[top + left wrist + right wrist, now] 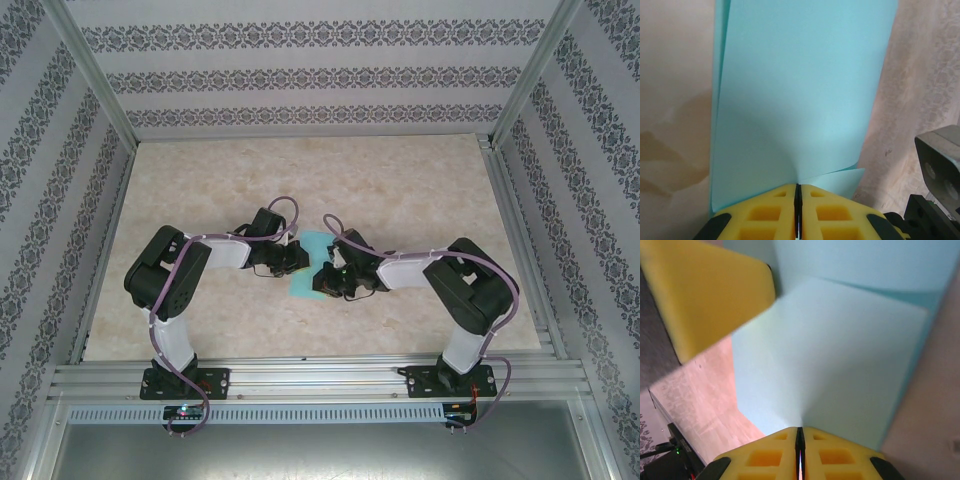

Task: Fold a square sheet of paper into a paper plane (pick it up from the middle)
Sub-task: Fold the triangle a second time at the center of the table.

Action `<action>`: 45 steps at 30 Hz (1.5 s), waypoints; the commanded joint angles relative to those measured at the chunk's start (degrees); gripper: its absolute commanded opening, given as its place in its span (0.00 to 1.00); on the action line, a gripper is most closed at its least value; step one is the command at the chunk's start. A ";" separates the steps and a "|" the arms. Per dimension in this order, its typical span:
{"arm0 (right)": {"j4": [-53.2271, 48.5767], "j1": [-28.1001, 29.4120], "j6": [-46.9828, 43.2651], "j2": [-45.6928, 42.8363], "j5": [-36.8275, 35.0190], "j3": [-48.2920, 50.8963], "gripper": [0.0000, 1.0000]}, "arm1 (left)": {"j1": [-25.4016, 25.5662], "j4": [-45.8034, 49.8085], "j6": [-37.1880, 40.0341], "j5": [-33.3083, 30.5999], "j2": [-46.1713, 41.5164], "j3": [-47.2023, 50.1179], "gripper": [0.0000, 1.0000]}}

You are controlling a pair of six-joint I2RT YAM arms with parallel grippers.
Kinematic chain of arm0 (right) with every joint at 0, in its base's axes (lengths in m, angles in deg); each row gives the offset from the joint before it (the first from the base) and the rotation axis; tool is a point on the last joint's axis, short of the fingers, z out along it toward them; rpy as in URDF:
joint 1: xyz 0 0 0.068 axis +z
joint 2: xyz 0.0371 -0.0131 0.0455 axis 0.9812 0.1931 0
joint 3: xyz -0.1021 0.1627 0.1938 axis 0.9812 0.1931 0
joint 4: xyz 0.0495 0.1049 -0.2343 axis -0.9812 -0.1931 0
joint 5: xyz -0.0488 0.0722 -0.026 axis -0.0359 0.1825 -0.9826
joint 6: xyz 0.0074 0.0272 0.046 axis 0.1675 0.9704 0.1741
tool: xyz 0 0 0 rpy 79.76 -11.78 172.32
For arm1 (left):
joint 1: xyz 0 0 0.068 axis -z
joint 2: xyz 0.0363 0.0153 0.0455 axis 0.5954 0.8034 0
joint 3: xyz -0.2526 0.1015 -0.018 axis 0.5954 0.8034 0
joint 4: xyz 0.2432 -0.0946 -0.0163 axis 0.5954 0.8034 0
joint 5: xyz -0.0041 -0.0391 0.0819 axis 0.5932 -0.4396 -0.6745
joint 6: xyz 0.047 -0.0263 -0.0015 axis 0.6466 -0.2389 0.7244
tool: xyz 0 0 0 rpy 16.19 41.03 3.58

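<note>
The square sheet of paper point(800, 90) was plain pale teal (darker in its shadowed folds). The tabletop point(400, 180) was beige with faint marbling. The walls point(300, 75) carried grey floral bands on white. The jaws, at the bottom of each wrist view, were yellow.

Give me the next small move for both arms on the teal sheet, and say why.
The left gripper and right gripper are each shut on the square sheet of paper, which bends loosely over itself, no sharp crease visible. So probably press both along the fold to crease it on the table.
</note>
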 commanded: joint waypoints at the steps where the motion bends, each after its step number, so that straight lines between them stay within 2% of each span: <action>1: -2.96 0.85 0.33 -1.20 0.79 4.12 0.12 | 0.26 2.25 -0.31 -4.93 2.00 2.24 0.13; 10: -3.56 1.59 0.56 -5.18 -0.35 9.28 0.12 | 0.26 2.86 0.04 -4.88 2.09 2.04 0.13; 15: -8.89 1.58 -1.17 -8.98 -3.10 7.28 0.12 | 0.24 2.71 0.20 -4.51 1.87 2.04 0.13; 20: -9.28 1.54 -1.41 -12.43 -5.15 4.17 0.13 | 0.28 2.44 0.26 -3.84 1.42 2.12 0.13; 30: -3.36 1.13 0.37 -2.60 -3.34 -2.58 0.13 | 0.27 1.98 0.05 -3.18 1.09 1.75 0.14; 37: -4.30 0.48 -0.29 1.03 -3.65 0.36 0.05 | -0.14 -0.24 -0.10 -1.54 1.02 2.11 0.15; 45: -4.68 0.41 -1.66 1.71 -2.58 4.39 0.02 | -5.27 -0.39 1.24 -0.90 -0.26 2.06 0.17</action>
